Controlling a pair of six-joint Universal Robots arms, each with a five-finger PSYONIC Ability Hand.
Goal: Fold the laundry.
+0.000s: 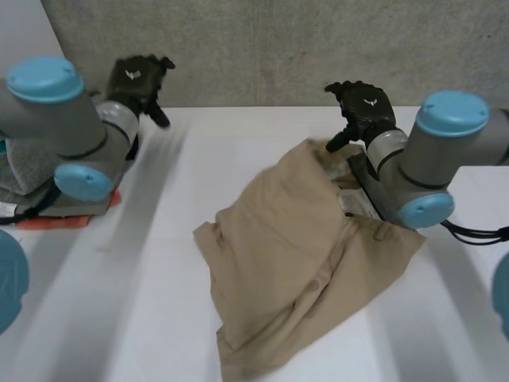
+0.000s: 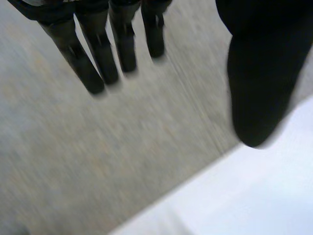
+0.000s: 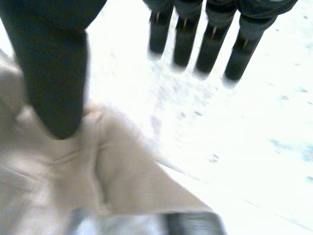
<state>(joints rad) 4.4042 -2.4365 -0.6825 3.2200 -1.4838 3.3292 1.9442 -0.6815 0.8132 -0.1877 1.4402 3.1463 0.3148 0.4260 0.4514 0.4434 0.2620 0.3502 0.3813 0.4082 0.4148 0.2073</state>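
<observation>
A tan garment (image 1: 306,255) lies crumpled on the white table (image 1: 159,263), right of the middle, with a waistband edge toward the right arm. My right hand (image 1: 363,107) hovers over the garment's far corner. In its wrist view the right hand's fingers (image 3: 210,41) are straight and its thumb stands apart above the tan cloth (image 3: 63,181), holding nothing. My left hand (image 1: 139,79) is raised at the table's far left, away from the garment. The left hand's fingers (image 2: 93,63) are straight with nothing between them and the thumb.
A folded grey cloth (image 1: 20,179) rests on an orange item (image 1: 75,216) at the table's left edge, partly behind my left arm. A grey concrete wall (image 1: 278,48) runs along the table's far side.
</observation>
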